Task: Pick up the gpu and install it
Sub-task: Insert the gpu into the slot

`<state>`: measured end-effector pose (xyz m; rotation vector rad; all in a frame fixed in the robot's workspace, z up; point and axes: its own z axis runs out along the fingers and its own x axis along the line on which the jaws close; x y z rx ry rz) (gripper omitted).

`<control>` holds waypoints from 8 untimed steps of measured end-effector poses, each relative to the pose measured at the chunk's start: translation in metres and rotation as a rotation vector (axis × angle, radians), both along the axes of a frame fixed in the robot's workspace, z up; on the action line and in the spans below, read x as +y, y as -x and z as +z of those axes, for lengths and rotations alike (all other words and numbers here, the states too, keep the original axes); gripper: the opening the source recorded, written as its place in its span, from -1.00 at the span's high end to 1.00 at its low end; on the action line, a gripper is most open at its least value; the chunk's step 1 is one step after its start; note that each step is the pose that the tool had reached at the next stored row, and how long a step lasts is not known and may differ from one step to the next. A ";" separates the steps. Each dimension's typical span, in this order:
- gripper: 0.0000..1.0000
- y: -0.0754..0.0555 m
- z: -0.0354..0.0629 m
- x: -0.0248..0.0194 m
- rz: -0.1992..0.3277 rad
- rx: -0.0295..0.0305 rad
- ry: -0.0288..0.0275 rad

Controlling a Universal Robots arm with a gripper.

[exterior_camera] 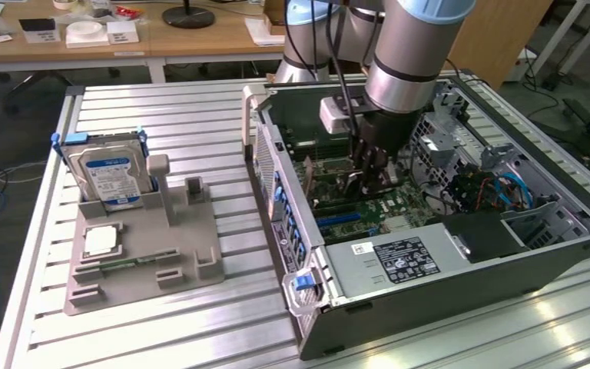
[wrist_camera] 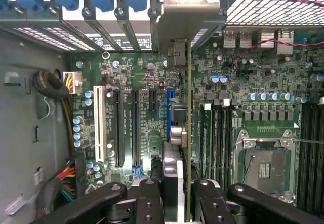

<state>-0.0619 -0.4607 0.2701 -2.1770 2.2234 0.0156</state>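
The gpu (wrist_camera: pixel 178 133), a thin dark circuit card with a green board edge and a silver metal bracket on its short end, stands on edge inside the open case, clamped between the black fingers of the pincer (wrist_camera: pixel 175 188). The pincer grips it across its flat faces, most likely so the contact edge faces straight down at the board. The bracket end points at the row of rear slot openings, where it would have to sit. Just beside the card runs the long blue expansion slot (wrist_camera: pixel 169 102) of the green motherboard (wrist_camera: pixel 136 77); whether the card's edge has entered it cannot be told. The black and grey computer case (exterior_camera: pixel 459 284) lies on its side, open face up, so the arm can come in from above, near the edge of the slatted aluminium tabletop (exterior_camera: pixel 172 115) on the exterior view's right. Well apart, toward the opposite edge, a silver hard drive with a blue-white label (exterior_camera: pixel 111 173) stands upright in a grey moulded holder (exterior_camera: pixel 187 254).
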 end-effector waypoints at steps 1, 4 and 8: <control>0.44 0.000 -0.0013 0.0000 0.000 0.0001 -0.0005; 0.44 0.000 -0.0053 0.0000 0.000 0.0002 -0.0006; 0.44 0.002 -0.0066 0.0000 0.000 0.0003 -0.0011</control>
